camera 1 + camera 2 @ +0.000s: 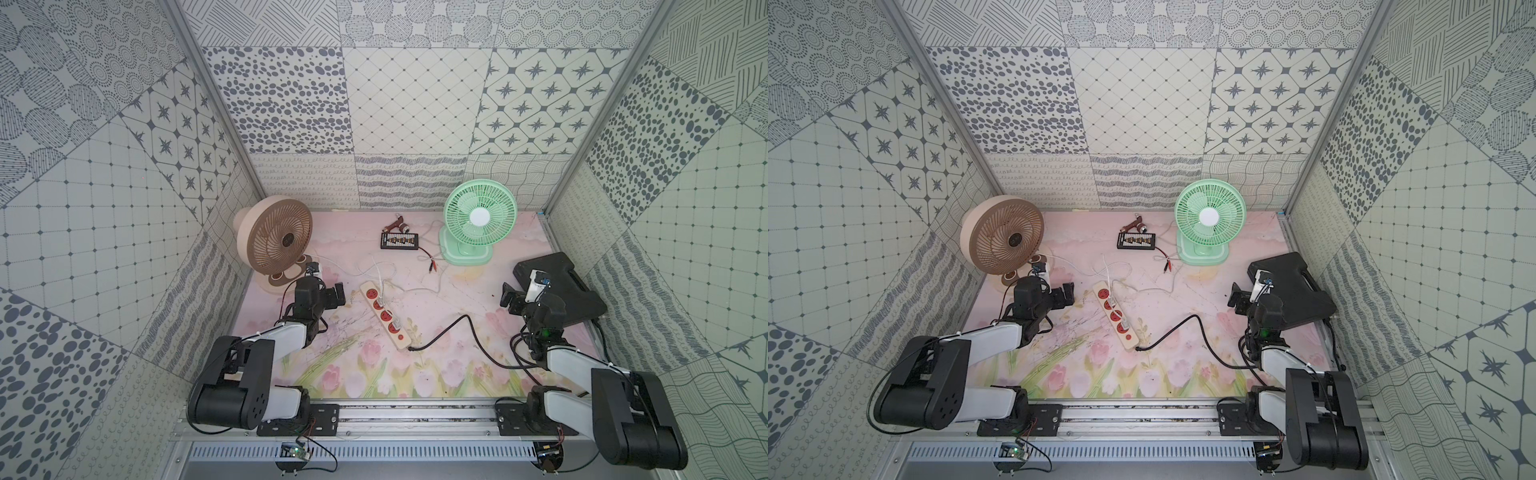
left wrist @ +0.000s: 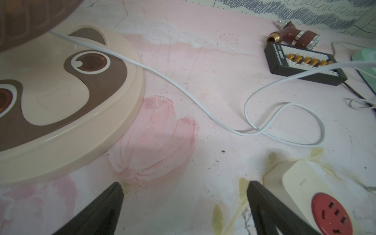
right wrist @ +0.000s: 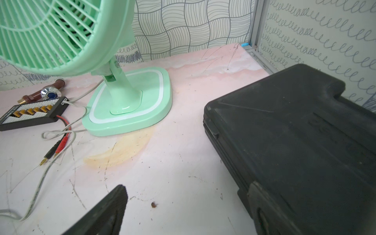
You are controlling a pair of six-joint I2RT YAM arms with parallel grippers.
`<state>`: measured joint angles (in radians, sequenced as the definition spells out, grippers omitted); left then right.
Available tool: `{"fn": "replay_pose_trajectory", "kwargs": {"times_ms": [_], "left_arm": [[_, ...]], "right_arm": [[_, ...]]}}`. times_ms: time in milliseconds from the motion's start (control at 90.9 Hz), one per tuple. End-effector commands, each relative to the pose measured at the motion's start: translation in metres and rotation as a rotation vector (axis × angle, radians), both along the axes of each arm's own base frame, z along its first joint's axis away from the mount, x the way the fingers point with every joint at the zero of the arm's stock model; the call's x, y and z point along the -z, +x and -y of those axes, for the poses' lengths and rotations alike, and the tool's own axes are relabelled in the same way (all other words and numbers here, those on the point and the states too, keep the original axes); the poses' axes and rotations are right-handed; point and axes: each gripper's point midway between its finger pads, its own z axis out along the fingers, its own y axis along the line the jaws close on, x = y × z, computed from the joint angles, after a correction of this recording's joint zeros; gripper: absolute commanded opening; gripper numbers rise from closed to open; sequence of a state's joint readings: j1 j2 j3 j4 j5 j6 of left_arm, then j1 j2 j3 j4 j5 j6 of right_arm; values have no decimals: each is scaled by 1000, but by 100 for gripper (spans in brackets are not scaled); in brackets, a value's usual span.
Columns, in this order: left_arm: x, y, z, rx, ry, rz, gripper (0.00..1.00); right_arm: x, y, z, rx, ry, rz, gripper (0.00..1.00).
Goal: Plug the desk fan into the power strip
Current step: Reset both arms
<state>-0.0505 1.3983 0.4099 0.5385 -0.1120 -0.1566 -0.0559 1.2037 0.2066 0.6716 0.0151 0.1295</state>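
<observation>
Hovering low, left claw (image 2: 184,183) and right claw (image 1: 508,296) agape.

Both top views look steeply down toward twelve o'clock over the whole desk (image 1: 436,374); low wrist views share the black board (image 2: 299,60).

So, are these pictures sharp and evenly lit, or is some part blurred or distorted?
In both top views: even, soft light, with wide-angle stretch at the edges. In the left wrist view: the beige fan blurs near the lens, and a soft shadow lies beside its base. In the right wrist view: the black case is dark, with little detail.
</observation>
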Motion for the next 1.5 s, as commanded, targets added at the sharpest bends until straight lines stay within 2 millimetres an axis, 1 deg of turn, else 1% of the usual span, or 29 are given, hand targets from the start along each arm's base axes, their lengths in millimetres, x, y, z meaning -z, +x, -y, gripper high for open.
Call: {"fn": "replay_pose_trajectory", "kwargs": {"times_ms": [0,66,154,253,297,352,407,528,561,627,649,671,715,781,1486], "left_arm": [[-29,16,2,57,37,168,99],[-27,17,4,67,37,171,99],[-26,17,7,92,39,178,99],[-28,12,12,121,35,202,99],[-28,11,17,152,35,209,99],[-27,12,21,179,36,210,100],[-24,14,23,187,41,205,99],[-10,21,28,224,47,197,99],[-3,21,27,217,36,154,99],[-7,25,23,197,41,163,99],[-4,24,22,191,39,154,99],[-3,24,22,188,32,140,100],[-7,26,22,188,34,155,99],[-4,24,22,188,32,141,99],[-5,25,22,186,31,147,100]], "right_arm": [[-37,20,-1,-2,-35,141,97],[-38,28,-2,-7,-42,151,97],[-25,39,-4,-17,-29,127,97],[-11,42,-24,-85,-72,140,97],[-9,45,-33,-106,-103,144,97],[-4,48,-44,-150,-139,109,97],[-3,52,-50,-172,-164,78,97],[0,60,-42,-129,-152,39,97],[0,62,-40,-126,-141,35,97],[2,65,-36,-126,-120,17,97],[3,65,-34,-125,-112,14,97],[3,65,-34,-131,-103,11,97],[3,65,-34,-135,-95,14,97],[3,65,-35,-136,-94,13,97],[2,66,-34,-131,-104,14,97]]}}
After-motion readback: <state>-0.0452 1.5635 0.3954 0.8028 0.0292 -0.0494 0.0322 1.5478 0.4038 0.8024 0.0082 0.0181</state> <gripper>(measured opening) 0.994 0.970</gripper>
